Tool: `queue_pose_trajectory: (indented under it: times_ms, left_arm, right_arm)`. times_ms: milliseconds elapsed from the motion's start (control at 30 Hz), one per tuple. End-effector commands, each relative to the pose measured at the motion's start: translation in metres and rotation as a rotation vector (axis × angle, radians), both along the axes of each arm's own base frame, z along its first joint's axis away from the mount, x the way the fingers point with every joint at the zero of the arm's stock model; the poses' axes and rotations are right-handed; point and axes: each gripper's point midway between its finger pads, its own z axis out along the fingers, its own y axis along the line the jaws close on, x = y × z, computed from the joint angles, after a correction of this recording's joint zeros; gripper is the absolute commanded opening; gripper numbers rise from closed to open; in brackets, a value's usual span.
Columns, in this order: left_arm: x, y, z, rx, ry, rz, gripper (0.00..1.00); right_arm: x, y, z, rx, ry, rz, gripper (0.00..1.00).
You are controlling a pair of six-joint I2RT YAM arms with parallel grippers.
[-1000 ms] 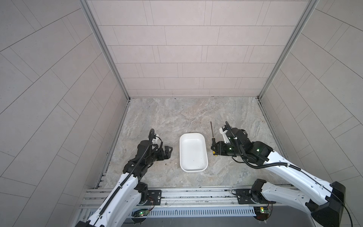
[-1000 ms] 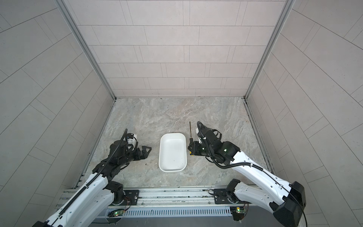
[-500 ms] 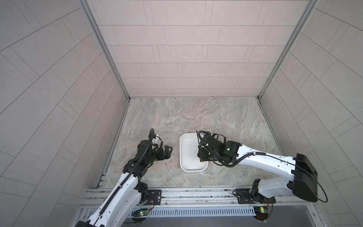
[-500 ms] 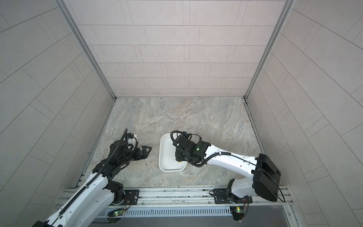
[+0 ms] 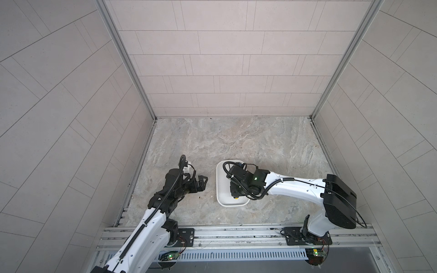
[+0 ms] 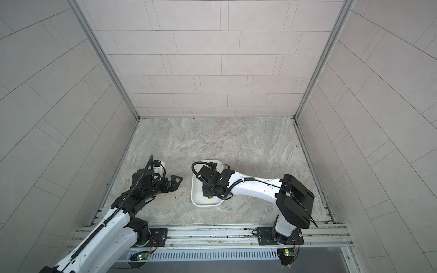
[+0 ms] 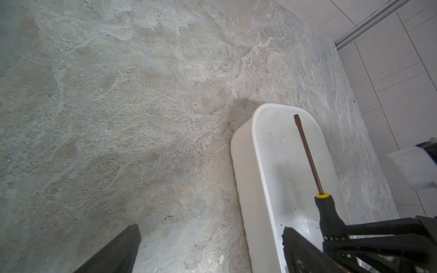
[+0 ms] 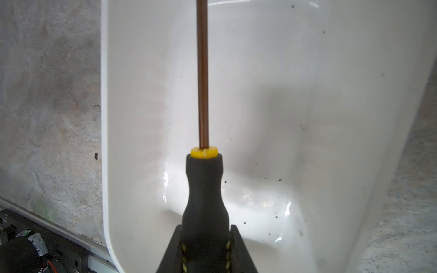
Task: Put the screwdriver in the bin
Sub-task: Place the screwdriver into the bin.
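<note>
I'm holding the screwdriver [image 8: 204,189] over the bin [image 8: 307,94] with the right end effector [image 8: 205,248].
Its jaws are clamping the matte black handle, and the thin coppery shaft is pointing lengthwise inside the glossy white plastic bin's rounded rim; whether it's touching bottom, I cannot tell. The left end effector [image 5: 203,183] is hovering wide open beside the bin, over mottled stone worktop [image 5: 236,141] stretching open toward the tiled walls [image 5: 212,59].
</note>
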Motion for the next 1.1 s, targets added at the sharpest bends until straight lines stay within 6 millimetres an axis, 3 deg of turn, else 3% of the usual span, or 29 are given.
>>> queue_pose_trajectory:
  times_ms: [0, 1067]
  left_arm:
    - [-0.001, 0.0, 0.0, 0.007, -0.013, -0.007, 1.0]
    - [-0.001, 0.0, -0.001, 0.007, -0.009, -0.008, 1.0]
  right_arm:
    - [0.002, 0.006, 0.0, 0.004, -0.005, -0.012, 0.0]
    - [0.006, 0.002, -0.055, -0.187, 0.058, 0.0, 0.01]
